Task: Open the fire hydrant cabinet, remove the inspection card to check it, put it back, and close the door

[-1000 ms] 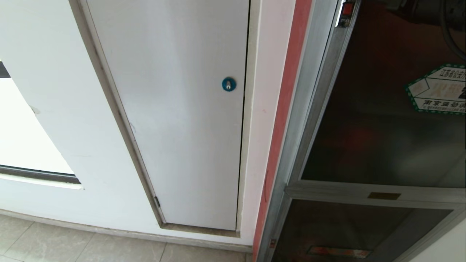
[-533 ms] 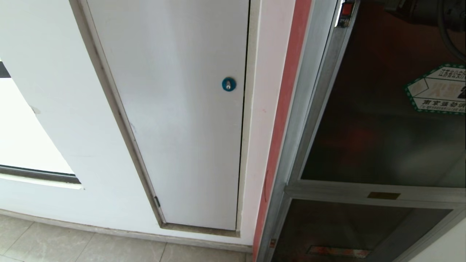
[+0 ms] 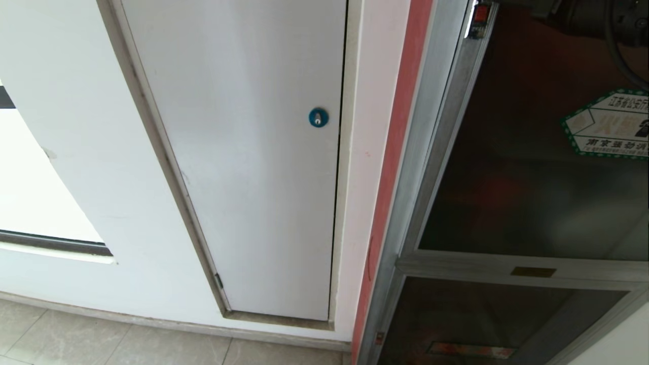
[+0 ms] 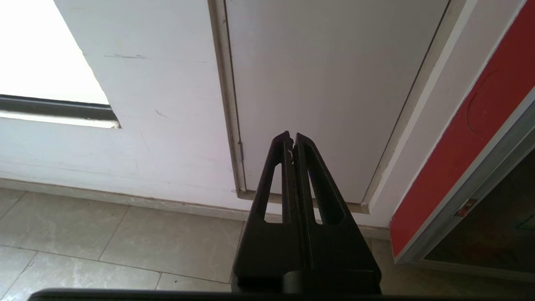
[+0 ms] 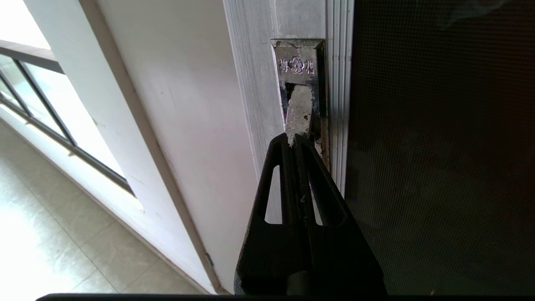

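The right end effector (image 5: 294,140), black fingers pressed flat together and gripping nothing, has its tip at the small grey metal latch tab (image 5: 299,110) set in the silver frame of the large dark tinted glass door (image 5: 439,146); whether it actually touches the tab I cannot tell.

From the head view, little has changed over the last second: the green-bordered hexagonal white sticker (image 3: 611,124) has slid slightly leftward and the dark arm at the top right corner has crept further in, so the door (image 3: 532,152) seems just to be starting to give. The tall silver metal-framed fire hydrant cabinet (image 3: 431,152) is not yet opened enough to show inside, and the inspection card is nowhere visible.

In the left wrist view, the left end effector (image 4: 292,140) is likewise closed and empty, hanging idle before the plain white panel door (image 4: 326,83), well clear of the cabinet.
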